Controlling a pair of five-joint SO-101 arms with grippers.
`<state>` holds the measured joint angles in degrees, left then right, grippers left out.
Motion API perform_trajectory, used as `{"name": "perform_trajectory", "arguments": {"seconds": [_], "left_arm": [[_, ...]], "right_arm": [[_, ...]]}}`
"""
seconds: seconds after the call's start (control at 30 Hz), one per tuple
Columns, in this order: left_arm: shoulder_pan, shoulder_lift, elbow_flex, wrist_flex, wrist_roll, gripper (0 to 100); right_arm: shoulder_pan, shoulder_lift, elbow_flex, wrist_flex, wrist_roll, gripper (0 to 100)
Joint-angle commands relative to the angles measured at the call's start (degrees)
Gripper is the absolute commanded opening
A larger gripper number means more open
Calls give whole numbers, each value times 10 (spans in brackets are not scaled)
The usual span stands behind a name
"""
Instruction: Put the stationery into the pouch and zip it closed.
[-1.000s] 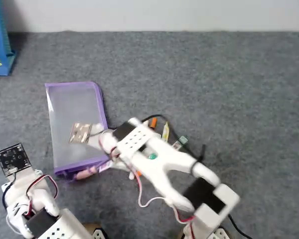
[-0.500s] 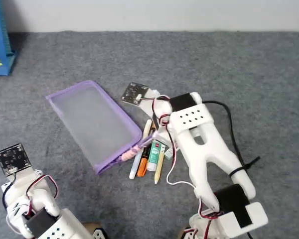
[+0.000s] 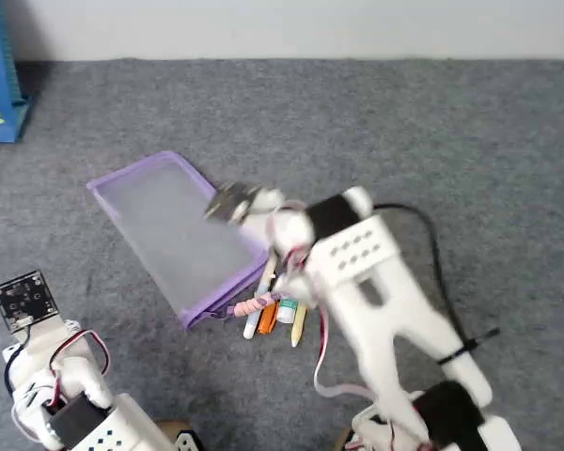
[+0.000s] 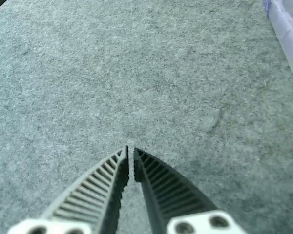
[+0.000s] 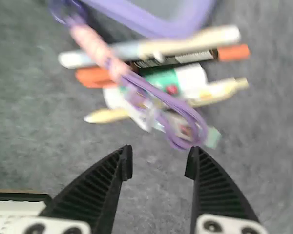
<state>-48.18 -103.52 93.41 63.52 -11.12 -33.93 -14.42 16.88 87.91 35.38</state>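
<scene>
High view — pouch (image 3: 174, 235) flat on counter (image 3: 451, 141), stationery (image 3: 277, 310) loose beside its corner | left wrist view: left gripper (image 4: 131, 158) fingers together | right wrist view: right gripper (image 5: 158, 163) fingers apart above stationery; draped cord (image 5: 167, 102) may snag — dragging pouch.

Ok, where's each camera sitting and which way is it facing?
High view: fixed above the table, looking down on the pouch, the stationery and both arms.
Left wrist view: on the left arm, looking past its shut jaws at bare table and a pouch edge.
Right wrist view: on the right arm, looking past its open jaws at the stationery.
Shared: high and right wrist views both show stationery beside the pouch.
</scene>
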Motion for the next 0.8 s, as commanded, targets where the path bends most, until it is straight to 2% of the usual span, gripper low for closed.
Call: {"name": "perform_trajectory", "arguments": {"seconds": [0.0, 0.2, 0.5, 0.63, 0.77], "left_arm": [[4, -3, -7, -13, -4, 23], [4, -3, -7, -13, -4, 23], [4, -3, -7, -13, -4, 23], [4, -3, -6, -13, -4, 23], [4, -3, -6, -13, -4, 23]], "right_arm": [[-84, -42, 44, -53, -32, 192], [-112, -6, 141, -219, -37, 191], [-154, 95, 142, -289, -32, 191], [-147, 128, 142, -320, 6, 190], [-132, 153, 127, -324, 12, 190]]}}
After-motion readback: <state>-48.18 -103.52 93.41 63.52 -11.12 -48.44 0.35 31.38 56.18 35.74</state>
